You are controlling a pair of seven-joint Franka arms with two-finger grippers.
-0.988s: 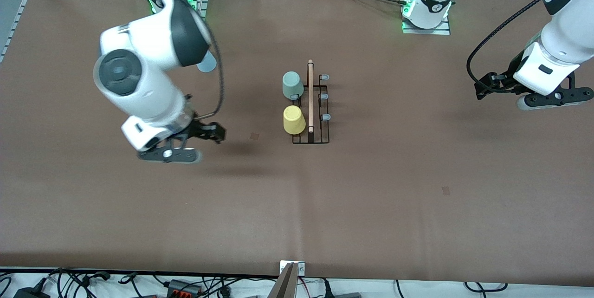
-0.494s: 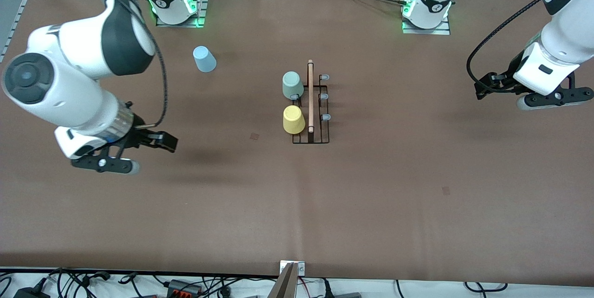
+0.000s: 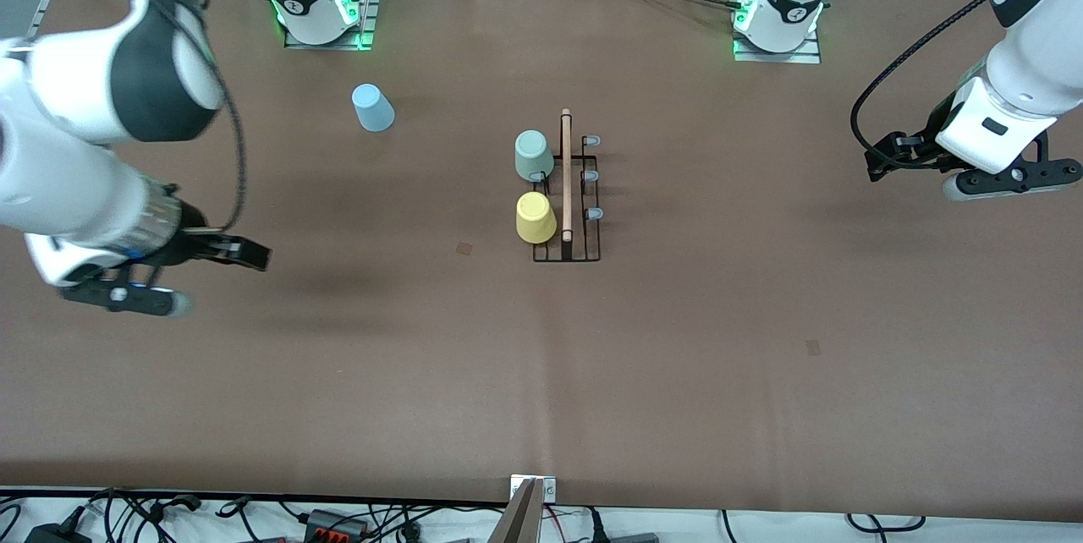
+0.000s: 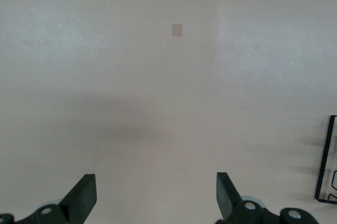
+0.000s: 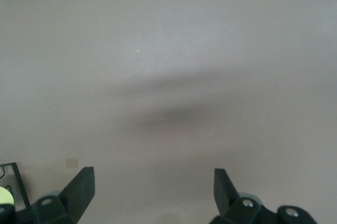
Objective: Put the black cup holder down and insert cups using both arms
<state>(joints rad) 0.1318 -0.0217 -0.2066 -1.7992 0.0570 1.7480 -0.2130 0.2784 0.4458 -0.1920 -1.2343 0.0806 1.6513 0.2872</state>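
The black cup holder (image 3: 567, 249) stands at mid-table with its wooden rod handle (image 3: 566, 175) on top. A pale green cup (image 3: 533, 154) and a yellow cup (image 3: 536, 217) sit upside down on its pegs, on the side toward the right arm's end. The pegs (image 3: 590, 177) on the side toward the left arm's end are bare. A light blue cup (image 3: 372, 107) stands upside down on the table near the right arm's base. My right gripper (image 3: 118, 298) (image 5: 151, 190) is open and empty over bare table at the right arm's end. My left gripper (image 3: 1011, 179) (image 4: 156, 197) is open, empty and waiting at the left arm's end.
The rack's edge shows in the left wrist view (image 4: 324, 166), and its corner shows in the right wrist view (image 5: 16, 182). Small tape patches (image 3: 464, 248) (image 3: 813, 347) lie on the brown table. Cables run along the table's front edge (image 3: 338, 518).
My right arm has swung away from the rack toward its own end of the table, uncovering the light blue cup. The left arm, rack and cups have not moved.
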